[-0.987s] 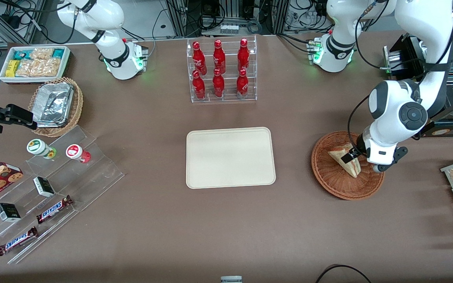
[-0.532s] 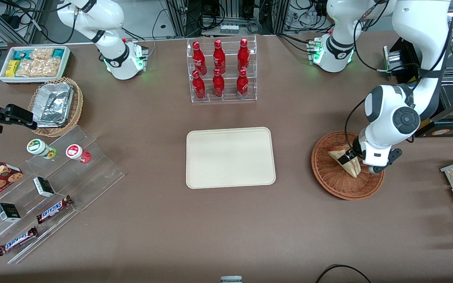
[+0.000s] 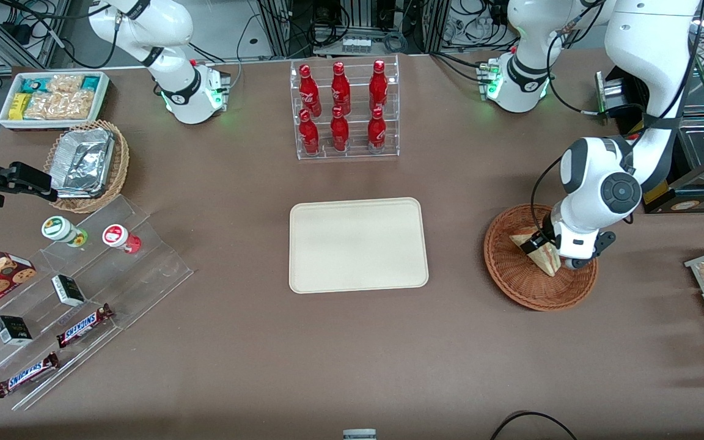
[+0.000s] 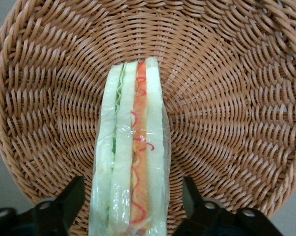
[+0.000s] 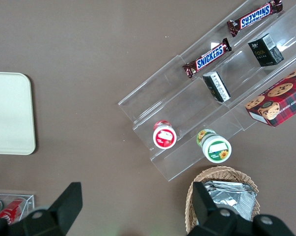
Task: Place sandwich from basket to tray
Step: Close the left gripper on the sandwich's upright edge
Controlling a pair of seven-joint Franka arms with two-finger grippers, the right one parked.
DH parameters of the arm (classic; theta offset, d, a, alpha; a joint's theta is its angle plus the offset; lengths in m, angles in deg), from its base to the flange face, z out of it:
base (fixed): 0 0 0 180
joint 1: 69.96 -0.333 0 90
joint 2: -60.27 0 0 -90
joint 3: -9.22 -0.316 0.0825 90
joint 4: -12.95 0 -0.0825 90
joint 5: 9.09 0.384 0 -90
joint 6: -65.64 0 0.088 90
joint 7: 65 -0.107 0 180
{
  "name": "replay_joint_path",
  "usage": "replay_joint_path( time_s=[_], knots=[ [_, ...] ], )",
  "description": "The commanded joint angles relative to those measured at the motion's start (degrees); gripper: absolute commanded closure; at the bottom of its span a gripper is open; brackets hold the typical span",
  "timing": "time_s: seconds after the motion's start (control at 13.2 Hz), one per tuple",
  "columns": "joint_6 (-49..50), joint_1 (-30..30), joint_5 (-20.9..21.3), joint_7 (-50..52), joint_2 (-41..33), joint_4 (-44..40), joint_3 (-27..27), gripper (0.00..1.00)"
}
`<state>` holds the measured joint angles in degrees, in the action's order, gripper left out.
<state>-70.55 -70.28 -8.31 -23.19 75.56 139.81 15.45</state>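
Front view: one sandwich (image 3: 538, 252), one basket (image 3: 514, 275), end effector (image 3: 546, 244) straddling.

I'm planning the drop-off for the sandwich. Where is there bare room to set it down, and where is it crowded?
The tray is bare all over. Bare tabletop lies between it and the basket, and between it and the bottle rack. The basket holds only the sandwich: the open gripper straddles it there. The snack shelves are cluttered.

Six red bottles (image 3: 342, 110) fill a clear rack (two rows); two Snickers bars (image 3: 55, 351) lie on acrylic steps (image 3: 144, 269).
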Motion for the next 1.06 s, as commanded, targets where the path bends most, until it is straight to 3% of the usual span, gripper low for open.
replay_joint_path(
  time_s=[0.0, 0.3, 0.61, 0.99],
  knots=[
    [-0.49, 0.23, 0.80, 1.09, -0.70, 0.84, 0.10, 1.00],
    [3.81, 1.11, 0.80, -1.71, -1.67, -0.99, 0.54, 1.00],
    [17.51, 2.69, 0.80, -5.33, -0.89, -12.32, 1.41, 1.00],
    [18.59, 9.88, 0.45, -6.91, -0.53, -19.10, 1.50, 1.00]
  ],
)
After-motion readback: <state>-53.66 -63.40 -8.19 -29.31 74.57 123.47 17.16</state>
